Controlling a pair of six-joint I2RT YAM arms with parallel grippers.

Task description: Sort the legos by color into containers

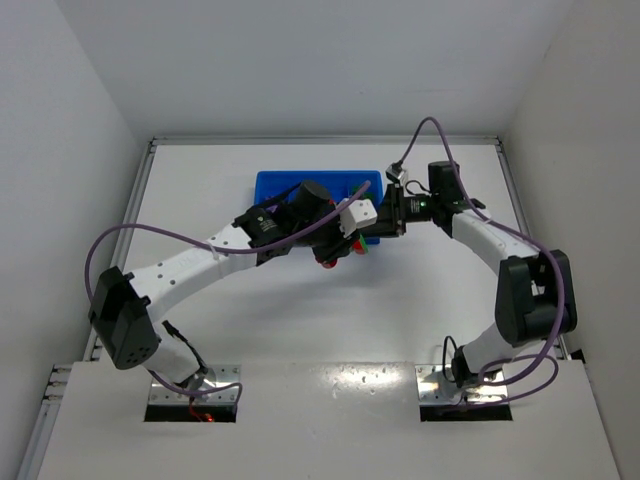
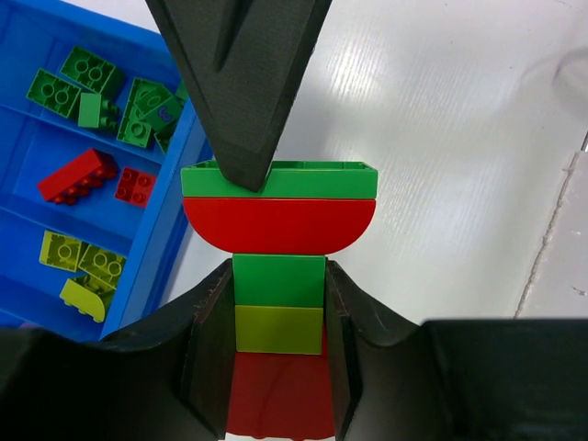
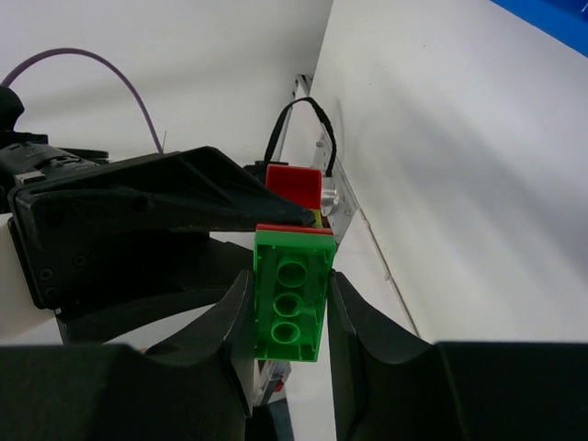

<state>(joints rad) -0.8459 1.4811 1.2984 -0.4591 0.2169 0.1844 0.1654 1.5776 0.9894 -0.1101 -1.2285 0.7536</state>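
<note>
**Both Jaws on One Brick Stack**

The left jaws pinch the lower end of a red, green and yellow-green plastic brick stack (image 2: 278,225), held over the white bench (image 2: 441,138) just beside the shallow bright-blue plastic tray (image 2: 18,147). The right jaws pinch its green top brick (image 3: 289,303). Loose bricks (image 2: 78,175) lie in the tray compartments, sorted by colour.

Right gripper (image 3: 289,296) pinching green brick (image 3: 289,312); red brick (image 3: 294,184) just beyond.

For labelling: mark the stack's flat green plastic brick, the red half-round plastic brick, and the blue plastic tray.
Flat green plastic brick (image 2: 322,179): left wrist view, side face.
Red half-round plastic brick (image 2: 279,225): left wrist view, front face.
Blue plastic tray (image 2: 28,147): left wrist view, bare floor.
</note>
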